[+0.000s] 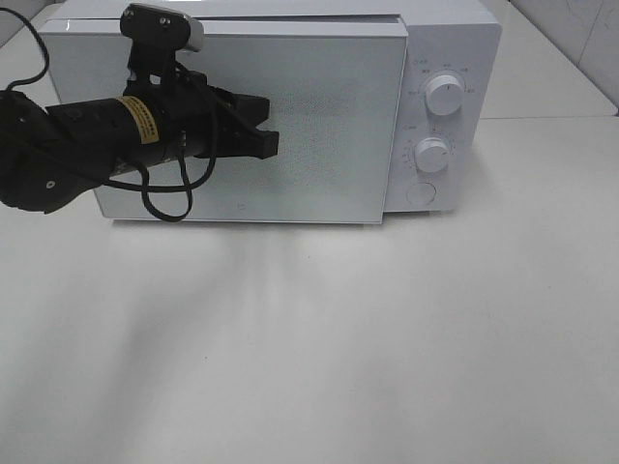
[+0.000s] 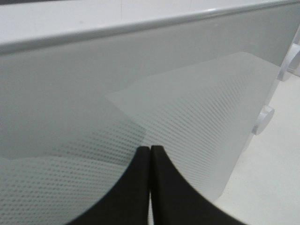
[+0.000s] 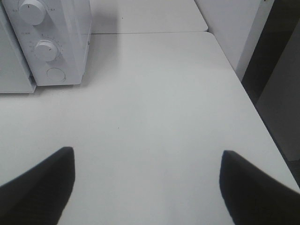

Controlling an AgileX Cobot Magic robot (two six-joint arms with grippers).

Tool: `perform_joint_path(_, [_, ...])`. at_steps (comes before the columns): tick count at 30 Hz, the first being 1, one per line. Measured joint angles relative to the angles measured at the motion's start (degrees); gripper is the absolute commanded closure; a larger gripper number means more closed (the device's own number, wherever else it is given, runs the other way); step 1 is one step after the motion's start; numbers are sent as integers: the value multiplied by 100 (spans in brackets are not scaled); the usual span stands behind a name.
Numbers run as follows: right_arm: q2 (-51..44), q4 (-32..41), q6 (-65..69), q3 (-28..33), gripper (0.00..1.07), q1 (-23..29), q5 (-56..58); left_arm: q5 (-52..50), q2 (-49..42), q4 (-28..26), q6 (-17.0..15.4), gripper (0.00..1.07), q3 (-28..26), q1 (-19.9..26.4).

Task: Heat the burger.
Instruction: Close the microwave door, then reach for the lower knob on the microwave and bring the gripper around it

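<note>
The burger showed in no view, and the pictures could not tell where it was. A boxy white microwave oven (image 1: 455, 39) filled the upper half of the high frame. Its flat, glossy pale-grey door (image 1: 329, 116) was printed with a fine dot mesh. Right of the door sat two round white dials (image 1: 444, 94), one above the other, with a flat round button (image 1: 421, 193) beneath them.

At upper left of that frame the black left pincer (image 1: 274, 143) was clenched on nothing, its tips at the door's face. Only its wrist view showed the matte curved fingers (image 2: 173, 187) pressed together and the dots close up.

The right pincer (image 3: 147, 152) appeared in its own wrist view alone, spread wide and empty above the smooth, matte white counter (image 3: 154, 93).
</note>
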Motion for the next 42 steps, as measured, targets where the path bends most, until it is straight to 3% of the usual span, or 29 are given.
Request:
perform_joint_path(14, [0,0,0,0,31,0,0,298,447,172,0,107,-745,-430])
perform_joint_path(26, [0,0,0,0,31,0,0,871,894,-103,-178,107,-1644,-733])
perform_joint_path(42, [0,0,0,0,31,0,0,1220,980,-218,-183,107,-1994,-1026])
